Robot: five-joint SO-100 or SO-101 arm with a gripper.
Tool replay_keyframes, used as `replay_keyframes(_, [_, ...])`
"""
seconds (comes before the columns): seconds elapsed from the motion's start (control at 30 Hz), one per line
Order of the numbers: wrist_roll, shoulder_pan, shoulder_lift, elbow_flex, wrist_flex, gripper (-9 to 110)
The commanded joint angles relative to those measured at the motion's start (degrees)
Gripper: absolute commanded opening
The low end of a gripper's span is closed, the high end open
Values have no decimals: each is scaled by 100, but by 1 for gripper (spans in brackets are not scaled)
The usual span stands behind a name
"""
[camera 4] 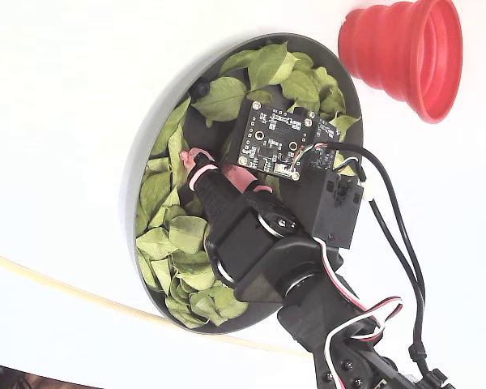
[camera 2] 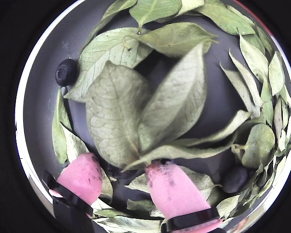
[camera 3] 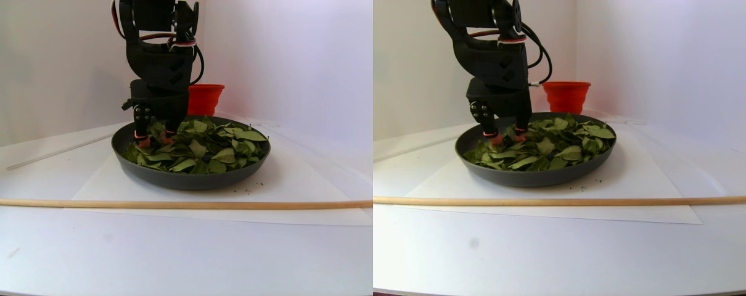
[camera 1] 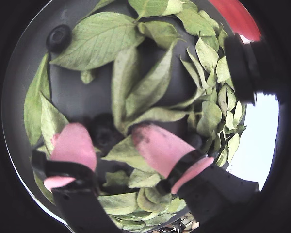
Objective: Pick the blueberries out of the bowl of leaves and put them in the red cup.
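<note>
My gripper [camera 1: 106, 135] is open and lowered into the dark grey bowl [camera 1: 72, 94] of light green leaves [camera 1: 99, 39]. Its pink fingertips [camera 1: 73, 143] stand on either side of a dark blueberry [camera 1: 103, 125], which is partly tucked under a leaf. A second blueberry [camera 1: 58, 38] lies bare near the bowl's rim, also seen in the other wrist view [camera 2: 66, 72] and in the fixed view [camera 4: 201, 87]. A third blueberry [camera 2: 235, 178] sits among small leaves on the right. The red cup [camera 4: 413, 53] stands outside the bowl, beyond its rim.
The bowl [camera 3: 191, 176] rests on a white sheet on a white table, with a long wooden dowel [camera 3: 163, 203] lying across in front. White walls close in behind. The arm's black body and cables [camera 4: 389, 243] hang over the bowl.
</note>
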Motion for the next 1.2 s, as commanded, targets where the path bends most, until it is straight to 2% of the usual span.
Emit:
replay_keyframes(0.0, [-70,62,0,-9,-97,17])
replay_keyframes(0.57, [132,-105,-264,-167,-439,17])
replay_keyframes(1.17, [-9,-97,-325,-114,-439,11])
